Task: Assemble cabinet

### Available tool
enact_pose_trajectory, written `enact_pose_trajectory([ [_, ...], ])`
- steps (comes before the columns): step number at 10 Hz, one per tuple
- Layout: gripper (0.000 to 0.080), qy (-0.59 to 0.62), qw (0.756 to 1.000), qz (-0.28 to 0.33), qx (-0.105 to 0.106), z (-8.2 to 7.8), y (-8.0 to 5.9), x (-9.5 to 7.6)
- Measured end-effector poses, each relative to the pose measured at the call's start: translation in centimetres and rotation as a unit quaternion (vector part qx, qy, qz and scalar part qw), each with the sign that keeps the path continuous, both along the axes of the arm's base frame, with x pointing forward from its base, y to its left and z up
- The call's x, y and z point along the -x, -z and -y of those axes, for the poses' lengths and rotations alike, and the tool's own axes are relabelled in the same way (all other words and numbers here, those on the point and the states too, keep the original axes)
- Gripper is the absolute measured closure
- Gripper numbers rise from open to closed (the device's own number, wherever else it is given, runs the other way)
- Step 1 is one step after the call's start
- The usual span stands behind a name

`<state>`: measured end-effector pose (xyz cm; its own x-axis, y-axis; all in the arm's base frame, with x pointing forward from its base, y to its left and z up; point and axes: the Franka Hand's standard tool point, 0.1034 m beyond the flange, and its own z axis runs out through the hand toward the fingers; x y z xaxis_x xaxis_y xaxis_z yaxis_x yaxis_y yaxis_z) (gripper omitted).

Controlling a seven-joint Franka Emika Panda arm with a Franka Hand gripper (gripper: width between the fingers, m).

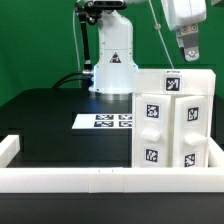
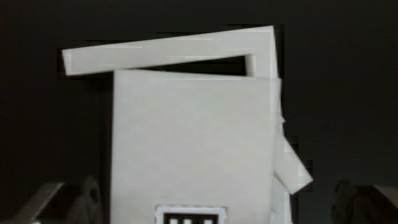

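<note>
The cabinet (image 1: 176,120) is a tall white box with several black-and-white tags on its front. It stands upright at the exterior view's right, just behind the rail. My gripper (image 1: 188,52) hangs above its top, fingers pointing down, a small gap away from it. In the wrist view the cabinet (image 2: 196,130) fills the middle, seen from above, with a corner of the white rail showing beyond its far end. My gripper (image 2: 210,208) is open and holds nothing; its dark fingers (image 2: 68,200) show far apart on either side of the box.
The long low white rail (image 1: 100,178) runs along the table's front, with a raised end at the exterior view's left (image 1: 8,148). The marker board (image 1: 108,121) lies flat mid-table. The arm's white base (image 1: 112,62) stands behind it.
</note>
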<state>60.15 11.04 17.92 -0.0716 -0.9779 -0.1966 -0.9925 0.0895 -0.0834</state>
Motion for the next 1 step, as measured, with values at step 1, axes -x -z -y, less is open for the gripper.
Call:
enact_pose_trajectory([
  [1, 0.0151, -0.001, 1.0, 0.0, 0.0, -0.01, 0.01, 0.0],
])
